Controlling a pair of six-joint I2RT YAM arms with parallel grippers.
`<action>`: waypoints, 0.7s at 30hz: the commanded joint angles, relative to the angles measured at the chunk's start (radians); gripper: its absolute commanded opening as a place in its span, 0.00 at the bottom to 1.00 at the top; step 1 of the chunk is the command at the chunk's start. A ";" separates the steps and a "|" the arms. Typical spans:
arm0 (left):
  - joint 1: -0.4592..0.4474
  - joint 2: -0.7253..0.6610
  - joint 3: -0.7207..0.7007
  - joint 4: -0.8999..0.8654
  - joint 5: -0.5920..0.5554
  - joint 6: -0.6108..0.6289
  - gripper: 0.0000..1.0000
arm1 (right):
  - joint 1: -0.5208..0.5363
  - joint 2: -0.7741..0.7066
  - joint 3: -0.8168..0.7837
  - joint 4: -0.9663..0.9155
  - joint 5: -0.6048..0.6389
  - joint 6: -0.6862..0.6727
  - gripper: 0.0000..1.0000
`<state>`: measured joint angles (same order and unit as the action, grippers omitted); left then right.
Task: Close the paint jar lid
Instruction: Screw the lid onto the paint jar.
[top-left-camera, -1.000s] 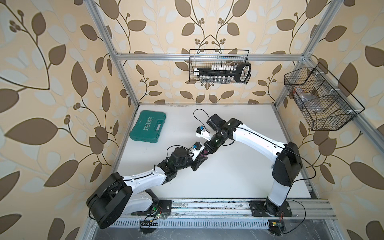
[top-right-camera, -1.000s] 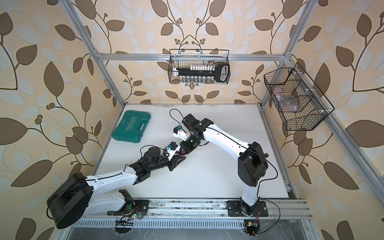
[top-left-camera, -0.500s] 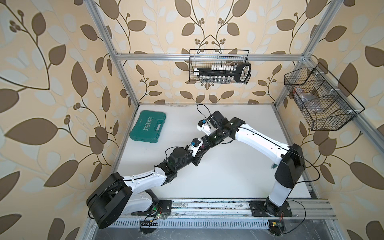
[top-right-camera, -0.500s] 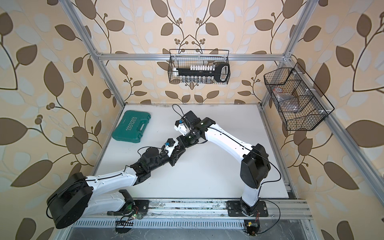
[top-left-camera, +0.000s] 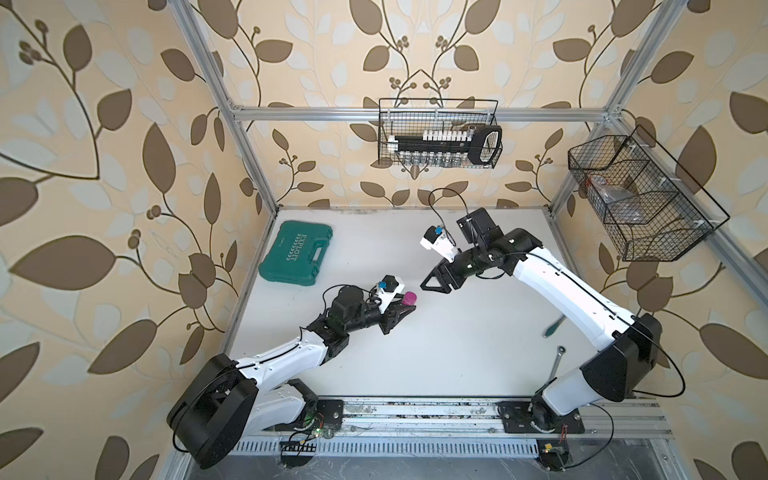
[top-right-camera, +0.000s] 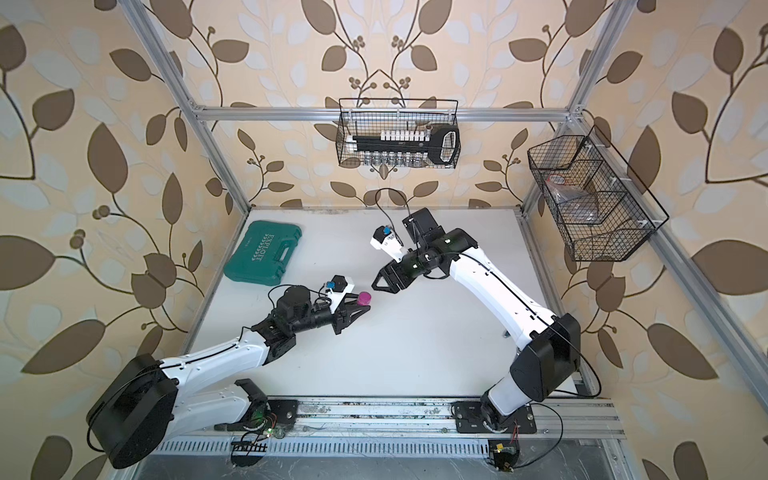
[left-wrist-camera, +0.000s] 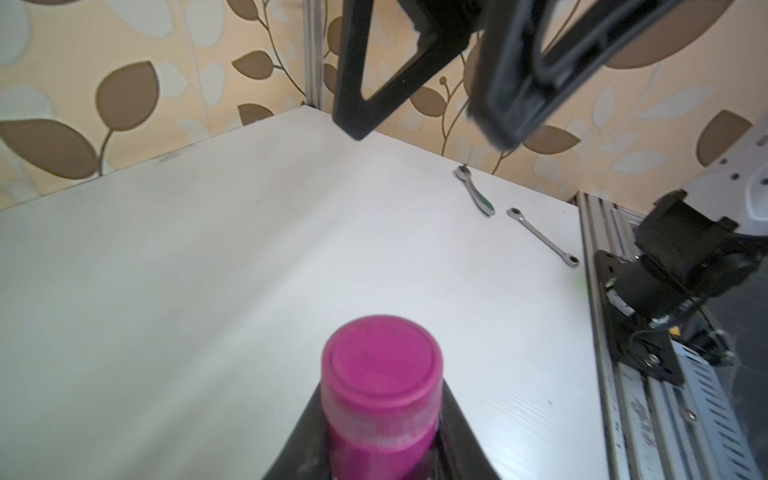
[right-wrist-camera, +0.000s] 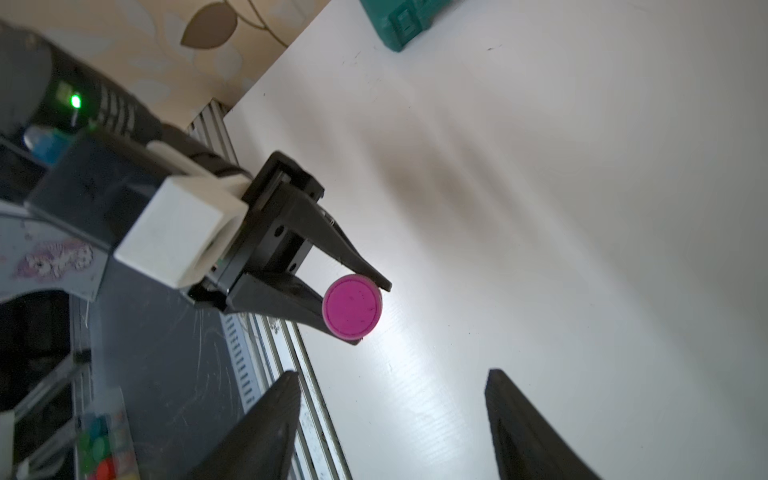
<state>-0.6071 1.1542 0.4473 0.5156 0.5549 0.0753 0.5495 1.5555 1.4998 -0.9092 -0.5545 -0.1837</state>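
The magenta paint jar (left-wrist-camera: 380, 432) stands upright between the black fingers of my left gripper (left-wrist-camera: 380, 415), which is shut on its body. The flat magenta lid (left-wrist-camera: 380, 361) sits on top of the jar, and in the right wrist view the lid (right-wrist-camera: 352, 307) shows as a round disc. Both top views show the jar (top-left-camera: 410, 297) (top-right-camera: 365, 297) at the tip of the left gripper (top-left-camera: 409, 307) (top-right-camera: 363, 308), held above the white table. My right gripper (top-left-camera: 434, 289) (top-right-camera: 384, 286) (right-wrist-camera: 392, 374) hangs open and empty, apart from the jar, further back and to the right.
A green tool case (top-left-camera: 296, 253) lies at the back left of the table. A green-handled ratchet (left-wrist-camera: 476, 195) and a wrench (left-wrist-camera: 542, 237) lie near the right arm's base. Wire baskets (top-left-camera: 438, 141) (top-left-camera: 636, 199) hang on the back and right walls.
My right gripper has opened, let go of the lid and drawn back to the right, away from the jar. The left gripper has stayed shut on the jar.
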 joint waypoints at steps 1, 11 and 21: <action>0.005 0.003 0.057 -0.062 0.162 0.013 0.00 | 0.003 -0.017 -0.049 -0.001 -0.101 -0.239 0.67; 0.005 0.016 0.061 -0.082 0.188 0.021 0.00 | 0.051 0.028 -0.057 -0.062 -0.131 -0.389 0.67; 0.005 0.024 0.069 -0.082 0.197 0.021 0.00 | 0.085 0.054 -0.067 -0.066 -0.078 -0.405 0.65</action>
<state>-0.6075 1.1767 0.4801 0.4145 0.7227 0.0784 0.6312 1.5951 1.4464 -0.9535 -0.6357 -0.5671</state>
